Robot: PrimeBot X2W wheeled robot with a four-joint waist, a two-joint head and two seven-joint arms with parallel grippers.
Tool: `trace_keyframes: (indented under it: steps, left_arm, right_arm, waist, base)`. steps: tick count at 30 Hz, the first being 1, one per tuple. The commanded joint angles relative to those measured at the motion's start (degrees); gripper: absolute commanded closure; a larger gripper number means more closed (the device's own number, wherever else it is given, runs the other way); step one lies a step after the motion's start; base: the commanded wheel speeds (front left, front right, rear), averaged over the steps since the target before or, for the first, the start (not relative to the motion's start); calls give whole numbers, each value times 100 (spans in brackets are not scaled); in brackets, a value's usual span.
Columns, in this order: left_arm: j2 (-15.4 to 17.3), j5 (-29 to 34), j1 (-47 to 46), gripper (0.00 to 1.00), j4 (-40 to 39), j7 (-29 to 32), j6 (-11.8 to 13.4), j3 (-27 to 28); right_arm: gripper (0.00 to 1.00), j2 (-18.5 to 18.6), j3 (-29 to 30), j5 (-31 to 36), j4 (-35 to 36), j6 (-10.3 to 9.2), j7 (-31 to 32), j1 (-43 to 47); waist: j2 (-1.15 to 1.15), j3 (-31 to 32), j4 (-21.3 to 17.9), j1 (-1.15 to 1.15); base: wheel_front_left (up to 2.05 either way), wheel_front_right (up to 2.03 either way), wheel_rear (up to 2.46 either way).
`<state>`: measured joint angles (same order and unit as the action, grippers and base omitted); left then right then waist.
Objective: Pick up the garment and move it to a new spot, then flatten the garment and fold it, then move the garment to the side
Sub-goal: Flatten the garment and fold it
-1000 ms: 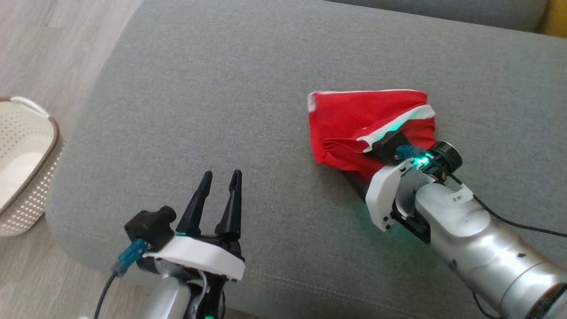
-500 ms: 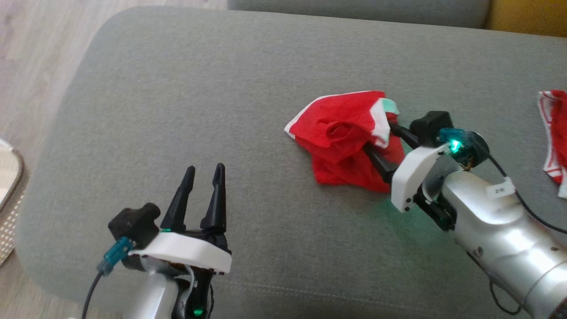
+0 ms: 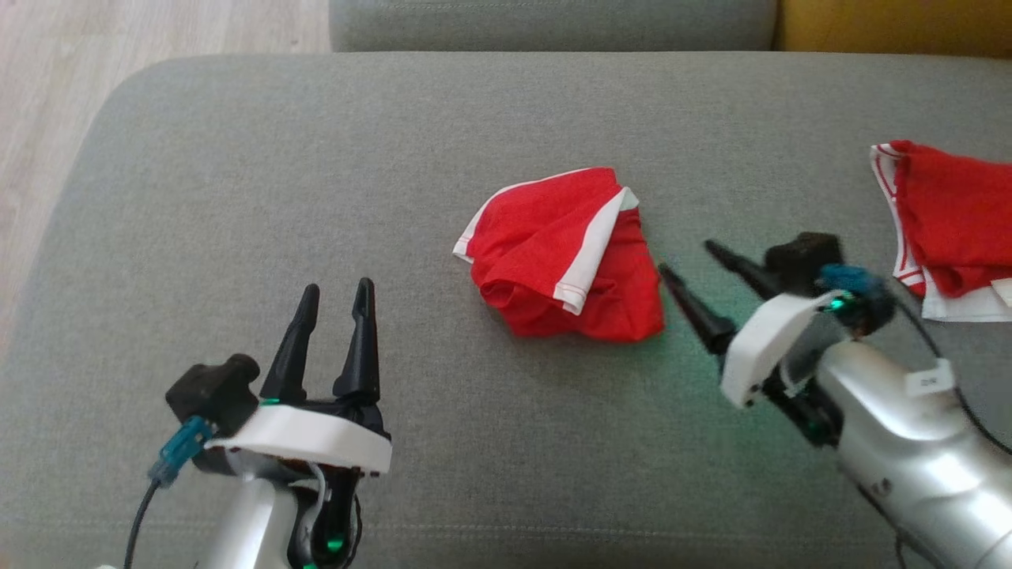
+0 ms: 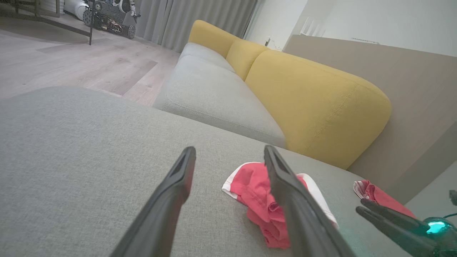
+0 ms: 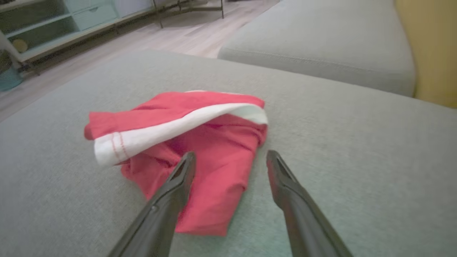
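The right gripper (image 3: 685, 257), spread wide and empty, points left at the garment (image 3: 565, 253) just beside its tips. The left gripper (image 3: 337, 287), likewise wide and empty, sits well apart. The crumpled garment's long axis is hard to tell.

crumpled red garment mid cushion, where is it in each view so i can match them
Head view: the crumpled red garment lies just right of centre, ahead of the right gripper.
Left wrist view: the garment is low, right of centre, partly behind a finger of the left gripper.
Right wrist view: the garment is centre-left, ahead of the fingertips.
Shared landmark: the yellow backrest, toward the upper right in all three.
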<state>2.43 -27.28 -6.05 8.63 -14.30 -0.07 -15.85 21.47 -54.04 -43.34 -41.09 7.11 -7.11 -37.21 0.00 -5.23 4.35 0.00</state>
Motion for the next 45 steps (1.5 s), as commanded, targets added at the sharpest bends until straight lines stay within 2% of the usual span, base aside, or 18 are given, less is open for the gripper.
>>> trace_keyframes:
  steps: [1, 8, 12, 17, 20, 24, 25, 26, 36, 45]
  left_arm:
    - [44, 51, -234, 0, -189, -70, -37, 224]
    - [44, 73, -196, 0, -278, -70, -60, 338]
    - [44, 104, -109, 0, -295, -70, -107, 400]
    - [44, 110, 73, 0, -296, -70, -157, 397]
    - [44, 109, 147, 0, -306, -70, -170, 375]
    - [44, 103, 167, 0, -299, -70, -183, 290]
    - [44, 99, 162, 0, -301, -70, -180, 264]
    - [44, 95, 148, 0, -307, -70, -180, 236]
    - [44, 31, -10, 0, -355, -70, -186, 98]
    - [44, -43, -182, 0, -297, -70, -193, -36]
  right_arm:
    - [0, 111, 229, 103, 139, 37, -150, 66]
    - [0, 31, 1641, 714, 261, 37, -677, 677]
    - [0, -220, 2642, 1337, 558, 37, -774, 1247]
    - [0, -758, 3909, 2208, 1268, 37, -786, 2085]
    - [0, -1049, 4379, 2679, 1629, 37, -787, 2449]
    - [0, -1304, 4674, 3070, 1907, 37, -787, 2686]
    - [67, -1346, 4720, 3128, 1948, 37, -786, 2705]
    - [100, -1372, 4754, 3182, 1988, 37, -781, 2710]
    - [100, -1332, 4326, 3302, 2041, 37, -466, 2246]
    - [100, -1051, 3235, 3005, 1281, 37, 101, 1470]
  waist:
    - [0, 32, -36, 0]
    - [0, 79, -116, 0]
    - [0, 98, -174, 0]
    - [0, 121, -250, 0]
    - [0, 133, -275, 0]
    - [0, 148, -265, 0]
    - [0, 147, -252, 0]
    - [0, 130, -231, 0]
    - [0, -272, 92, 0]
    - [0, -544, 564, 0]
  base:
    - [0, 0, 0]
    - [0, 0, 0]
    - [0, 0, 0]
    - [0, 0, 0]
    - [0, 0, 0]
    - [0, 0, 0]
    - [0, 0, 0]
    - [0, 0, 0]
    - [0, 0, 0]
    - [0, 0, 0]
